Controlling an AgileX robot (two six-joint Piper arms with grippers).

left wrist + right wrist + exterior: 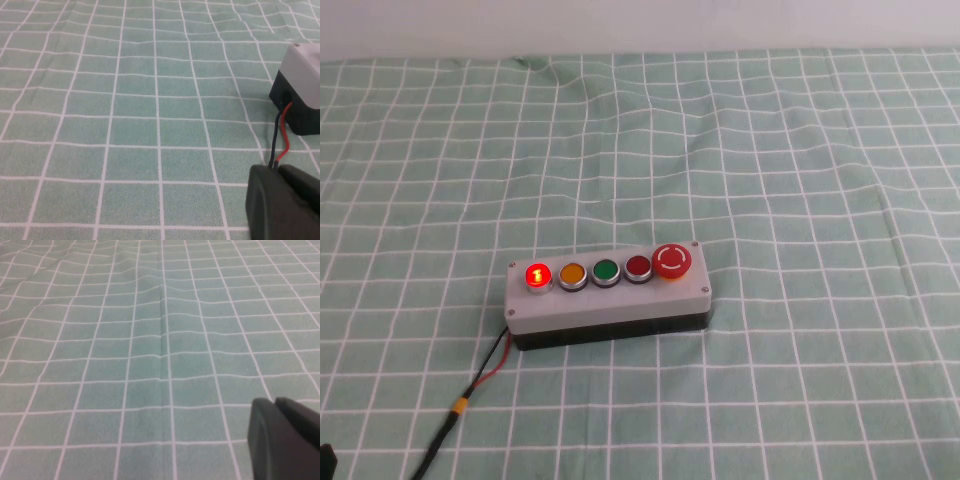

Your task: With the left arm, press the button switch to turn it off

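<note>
The button switch (pixel 536 275) glows bright red at the left end of the row on the grey box (pixel 610 300), which sits mid-table in the high view. My left gripper (pixel 276 169) is shut and empty. It hovers low over the cloth just short of the box's left end (pixel 305 75), beside the box's red and black wires (pixel 282 135). Only a black scrap of the left arm (pixel 325 460) shows at the high view's bottom left corner. My right gripper (pixel 274 401) is shut and empty over bare cloth, out of the high view. The button switch does not show in either wrist view.
An orange button (pixel 572 274), a green button (pixel 606 271), a darker red button (pixel 638 267) and a large red mushroom button (pixel 672 261) follow along the row. The box's cable (pixel 470 385) trails toward the front left. A green checked cloth (pixel 800 160) covers the table.
</note>
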